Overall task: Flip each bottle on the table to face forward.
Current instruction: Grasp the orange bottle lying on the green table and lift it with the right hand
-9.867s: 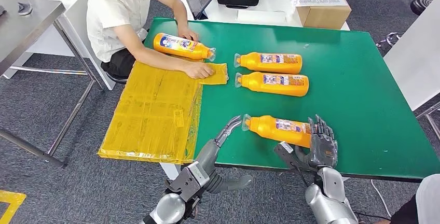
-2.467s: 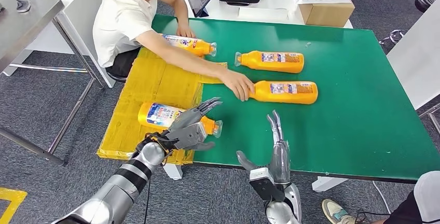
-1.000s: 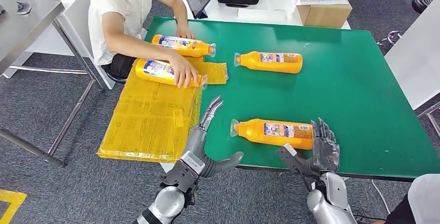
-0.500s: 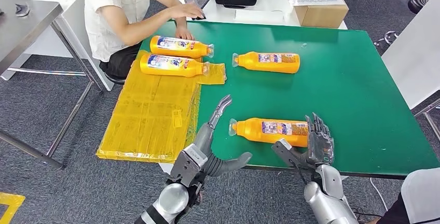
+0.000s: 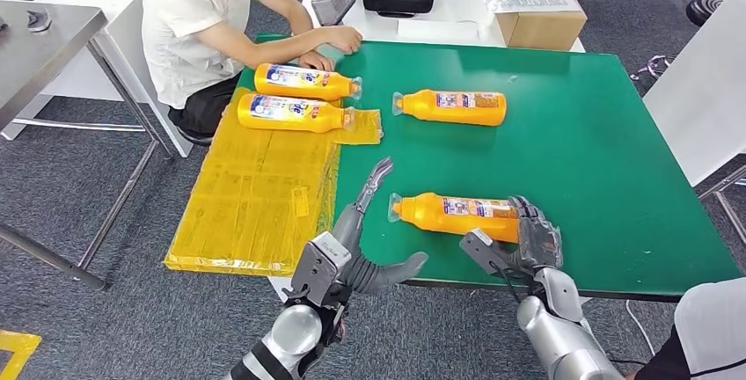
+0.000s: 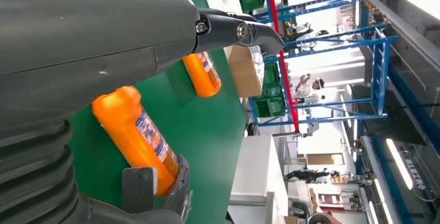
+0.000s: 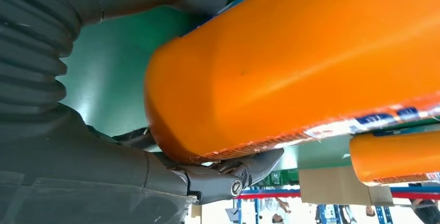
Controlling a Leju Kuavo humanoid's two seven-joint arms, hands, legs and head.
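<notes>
From the head view I have my right hand curled around the base of the nearest bottle; the fingers hook over its far side while the thumb sits on the near side, so the bottle is gripped at its bottom end; it lies on its side on the green counter, close to the near edge, cap pointing toward my left hand. In the right wrist view the orange body sits between the thumb and fingers, with a dark fingertip tucked under its rim and the printed label along one edge.

My left hand holds nothing — the fingers are stretched forward and spread, their tips high above the counter, the thumb out to the side over the counter's near edge. The left wrist view shows the same bottle lying beyond the thumb, and a second bottle farther up the counter.

That second bottle lies alone near the middle of the counter, label up; two more lie side by side on the yellow sheet that hangs off the counter's left side. A person in a white shirt sits at that corner, one hand by the farther of the two bottles.
</notes>
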